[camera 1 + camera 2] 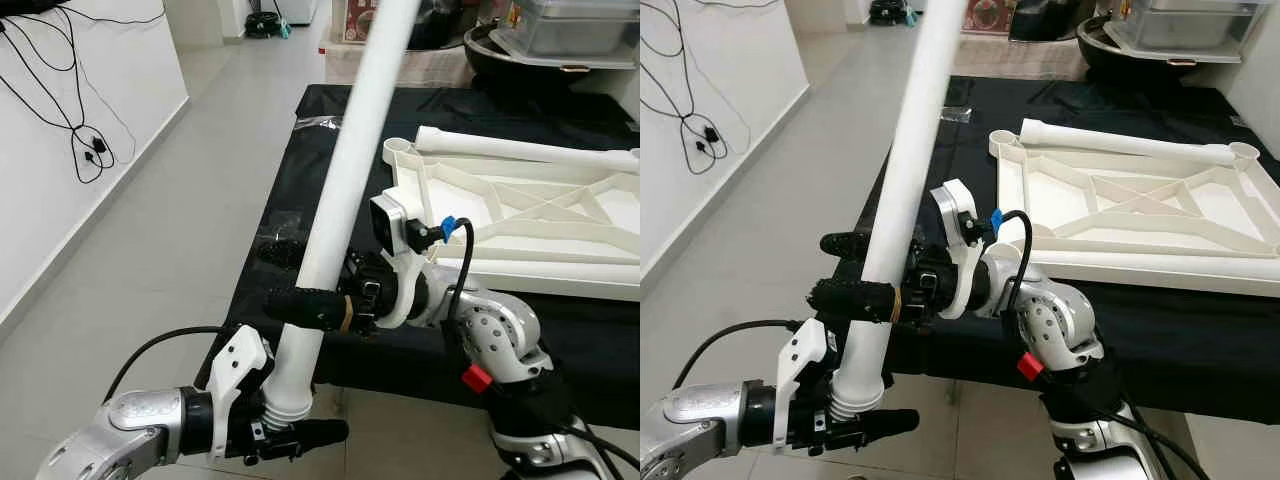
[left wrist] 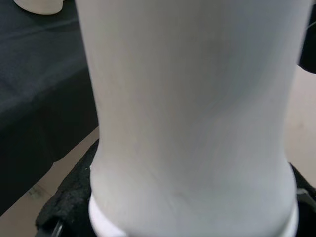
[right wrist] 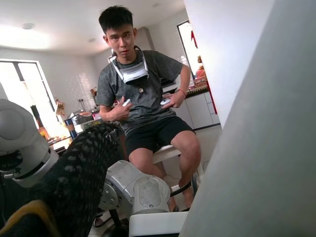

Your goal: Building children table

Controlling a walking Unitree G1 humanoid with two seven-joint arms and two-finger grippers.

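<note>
I have the long white plastic table leg (image 1: 345, 170) clamped in both tools, left tool (image 1: 290, 425) at its threaded base, right tool (image 1: 320, 300) higher, its axis slanting toward the frame's top, the upturned white tabletop frame (image 1: 520, 215) on the black counter (image 1: 300, 200) lying right.

- Left and right eye views: taken from the head, facing forward and down. Both share the white table leg (image 1: 345, 180), the black-draped worktop (image 1: 300, 200), the upturned white tabletop frame (image 1: 1120, 215) and the grey floor (image 1: 170, 230).
- Left wrist view: pressed very close against the leg (image 2: 192, 118), with the worktop edge behind.
- Right wrist view: low, looking upward past the leg (image 3: 266, 148) to a seated person (image 3: 143, 103).
</note>
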